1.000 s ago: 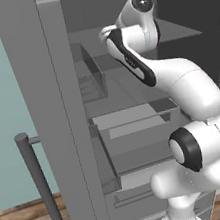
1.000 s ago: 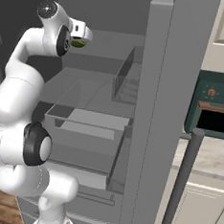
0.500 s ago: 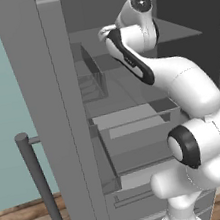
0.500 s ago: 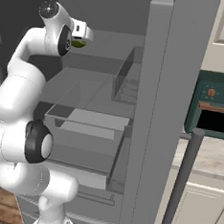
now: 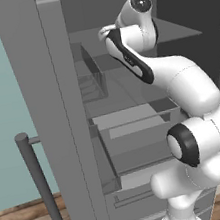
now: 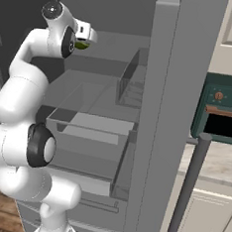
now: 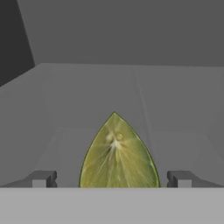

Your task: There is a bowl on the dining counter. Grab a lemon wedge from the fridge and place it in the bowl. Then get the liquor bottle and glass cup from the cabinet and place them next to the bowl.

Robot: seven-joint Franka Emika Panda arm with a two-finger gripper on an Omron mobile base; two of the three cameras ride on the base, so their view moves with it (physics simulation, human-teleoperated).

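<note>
The fridge (image 6: 174, 93) stands with its doors swung open, and my arm reaches into its upper shelf. A yellow-green lemon wedge (image 7: 117, 153) stands point-up on that shelf in the hand view, right between my fingertips. My gripper (image 7: 116, 178) is open, with a gap between the wedge and each fingertip (image 7: 43, 179). From the right base view the lemon wedge (image 6: 82, 45) shows as a small green spot just under my white hand (image 6: 85, 31). In the left base view the hand (image 5: 106, 31) points into the fridge (image 5: 43, 92) interior, and the wedge is hidden behind it.
A grey drawer (image 6: 86, 135) is pulled out below the shelf, beside my arm. Clear door bins (image 6: 130, 84) hang on the open door, whose bar handle (image 6: 191, 184) juts toward the camera. A dark green oven (image 6: 222, 117) stands to the right.
</note>
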